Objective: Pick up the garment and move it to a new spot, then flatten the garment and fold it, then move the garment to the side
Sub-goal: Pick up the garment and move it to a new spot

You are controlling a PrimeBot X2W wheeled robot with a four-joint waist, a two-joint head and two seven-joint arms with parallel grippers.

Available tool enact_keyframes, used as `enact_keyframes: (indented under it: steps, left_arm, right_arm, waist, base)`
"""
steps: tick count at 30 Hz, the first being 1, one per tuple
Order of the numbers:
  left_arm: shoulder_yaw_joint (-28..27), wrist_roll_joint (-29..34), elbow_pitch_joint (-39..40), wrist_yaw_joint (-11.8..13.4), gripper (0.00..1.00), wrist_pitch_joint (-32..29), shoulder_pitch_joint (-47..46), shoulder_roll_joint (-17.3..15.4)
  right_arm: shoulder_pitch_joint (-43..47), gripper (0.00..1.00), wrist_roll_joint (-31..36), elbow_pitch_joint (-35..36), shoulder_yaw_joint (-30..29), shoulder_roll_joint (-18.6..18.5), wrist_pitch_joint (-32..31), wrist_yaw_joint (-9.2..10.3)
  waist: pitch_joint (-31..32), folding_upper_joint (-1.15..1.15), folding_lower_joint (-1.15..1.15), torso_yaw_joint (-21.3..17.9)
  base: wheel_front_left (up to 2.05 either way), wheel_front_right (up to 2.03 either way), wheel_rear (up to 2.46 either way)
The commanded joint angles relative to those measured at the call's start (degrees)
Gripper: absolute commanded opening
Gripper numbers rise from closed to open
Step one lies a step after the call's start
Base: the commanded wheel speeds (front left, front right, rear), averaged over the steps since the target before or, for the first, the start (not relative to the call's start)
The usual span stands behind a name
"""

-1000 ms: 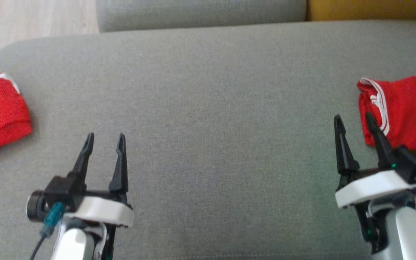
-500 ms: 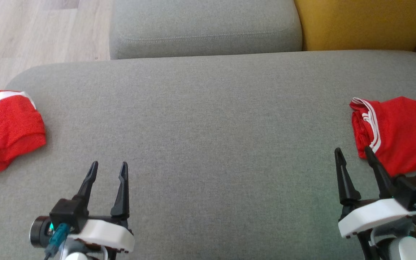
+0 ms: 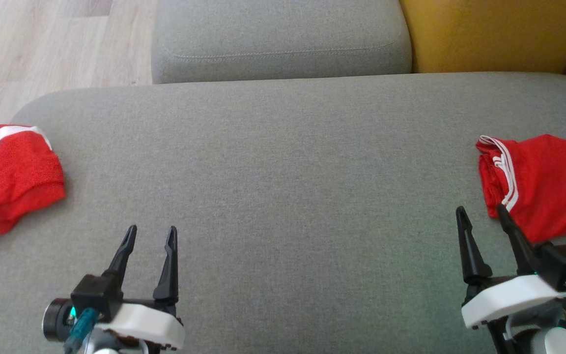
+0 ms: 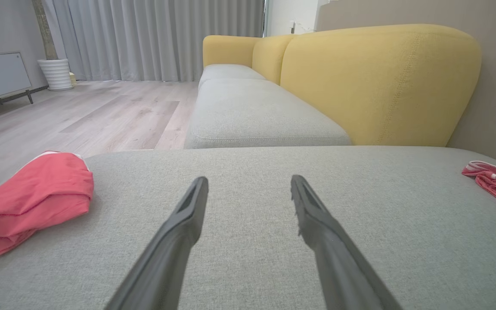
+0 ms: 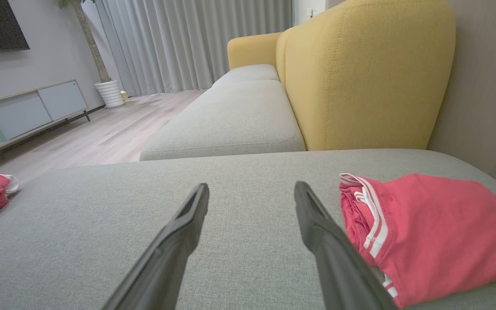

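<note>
red garment [image 3: 15, 179] cut off left, striped garment [image 3: 553, 182] cut off right

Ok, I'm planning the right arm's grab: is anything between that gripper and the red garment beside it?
Nothing visible does. The right gripper is open, its outer finger right beside the striped edge of the garment. Around them there is just bare grey cushion.

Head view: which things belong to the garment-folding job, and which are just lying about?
Job: right garment, left garment, left gripper, right gripper (both open), grey seat under them.
Lying about: far cushion, yellow backrest, wood floor.
</note>
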State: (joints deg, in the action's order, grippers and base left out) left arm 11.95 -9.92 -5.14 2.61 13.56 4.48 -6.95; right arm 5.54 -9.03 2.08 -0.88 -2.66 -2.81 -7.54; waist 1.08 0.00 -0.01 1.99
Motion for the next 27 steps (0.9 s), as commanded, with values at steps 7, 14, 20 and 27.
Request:
enact_keyframes:
  steps: [7,14,20,27]
  left_arm:
    - [-1.6,-0.7,2.1,0.9,1.00,0.0,-2.1,-0.8]
    - [-1.4,-0.8,2.0,1.1,1.00,0.1,-2.5,-0.9]
    - [-1.4,-1.1,1.8,1.3,1.00,0.2,-3.1,-0.9]
    - [-1.1,-1.6,1.5,1.3,1.00,0.6,-4.2,-0.5]
  right_arm:
    - [-1.5,1.00,-0.2,2.6,0.7,-0.2,-0.1,0.05]
    - [-1.5,1.00,-0.2,2.8,0.3,-0.2,-0.2,0.05]
    - [-1.2,1.00,0.0,3.0,-0.2,-0.2,-0.4,0.05]
    - [-0.4,1.00,0.1,4.1,-0.3,-0.2,-0.7,0.05]
  waist:
    - [-0.1,0.00,0.01,0.0]
    - [-0.3,0.00,0.01,0.2]
    - [-0.4,0.00,0.01,0.9]
    - [-0.5,0.00,0.01,4.7]
  base:
    - [0.00,0.00,0.00]
    - [0.00,0.00,0.00]
    - [0.00,0.00,0.00]
    - [0.00,0.00,0.00]
